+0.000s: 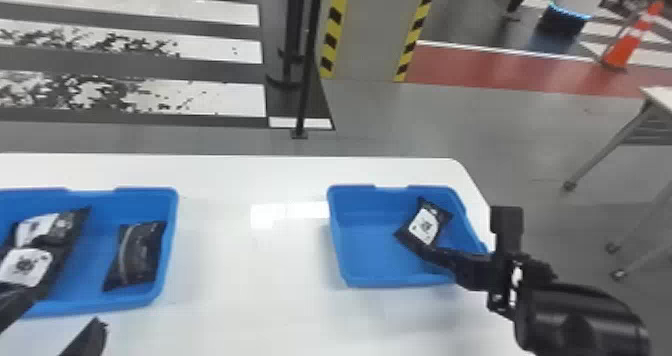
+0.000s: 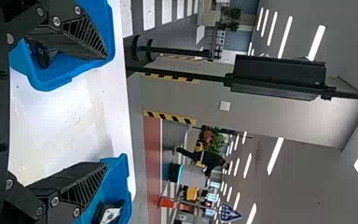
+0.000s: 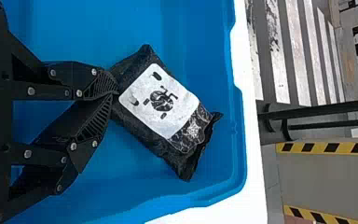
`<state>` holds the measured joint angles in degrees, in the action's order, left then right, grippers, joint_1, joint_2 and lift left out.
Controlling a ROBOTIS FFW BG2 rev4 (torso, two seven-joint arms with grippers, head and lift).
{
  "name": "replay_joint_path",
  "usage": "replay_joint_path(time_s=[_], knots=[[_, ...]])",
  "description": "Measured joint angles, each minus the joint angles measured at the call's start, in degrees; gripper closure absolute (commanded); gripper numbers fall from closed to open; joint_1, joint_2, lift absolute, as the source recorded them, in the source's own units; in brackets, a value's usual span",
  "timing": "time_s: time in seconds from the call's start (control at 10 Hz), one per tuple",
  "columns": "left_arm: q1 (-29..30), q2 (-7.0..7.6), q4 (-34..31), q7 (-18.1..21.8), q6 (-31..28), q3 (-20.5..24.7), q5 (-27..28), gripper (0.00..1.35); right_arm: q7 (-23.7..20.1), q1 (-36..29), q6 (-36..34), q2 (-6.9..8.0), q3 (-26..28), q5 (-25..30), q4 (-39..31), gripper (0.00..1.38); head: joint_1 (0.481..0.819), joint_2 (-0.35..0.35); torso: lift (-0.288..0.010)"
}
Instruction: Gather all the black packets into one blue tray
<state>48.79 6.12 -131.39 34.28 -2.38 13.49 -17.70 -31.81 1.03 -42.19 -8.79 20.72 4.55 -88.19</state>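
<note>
Right hand [image 3: 115, 93] pinches the black packet [image 3: 161, 105] by its edge; so shallow a hold may slip; left hand [image 2: 106, 111] spread.

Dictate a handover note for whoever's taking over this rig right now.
Left gripper: jaws open, near the left blue tray's front edge.
Right gripper: jaws starting to open, empty, at the edge of a labelled packet in the right blue tray.
Done: at least three black packets share the left tray.
Left: probably moving the right-tray packet there.
</note>
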Motion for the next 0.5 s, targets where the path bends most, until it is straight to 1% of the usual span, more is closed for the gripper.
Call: replay_joint_path(time_s=[0.1,0.2,0.3,0.4,0.5], knots=[[0.0,0.02,0.0,0.0,0.0,0.0,0.0,0.24,0.0,-0.4,0.0,0.07,0.2,-1.0,-0.8,0.36,0.695,-0.240,-0.110],[0.0,0.03,0.0,0.1,-0.1,-0.1,0.0,0.24,0.3,-1.1,0.0,0.41,0.4,-1.8,-2.9,0.15,0.695,-0.237,-0.110],[0.0,0.03,0.0,0.1,-0.2,-0.1,-0.1,0.24,0.7,-1.7,0.0,0.81,0.7,-2.0,-4.8,0.10,0.695,-0.237,-0.110],[0.0,0.09,0.1,0.2,-0.5,-0.1,-0.1,0.24,1.2,-1.7,0.0,1.14,0.9,-2.1,-6.0,0.12,0.695,-0.237,-0.110],[-0.2,0.17,0.2,0.2,-0.6,-0.3,-0.1,0.24,1.2,-1.2,-0.4,1.18,1.0,-2.0,-5.8,0.12,0.695,-0.239,-0.110]])
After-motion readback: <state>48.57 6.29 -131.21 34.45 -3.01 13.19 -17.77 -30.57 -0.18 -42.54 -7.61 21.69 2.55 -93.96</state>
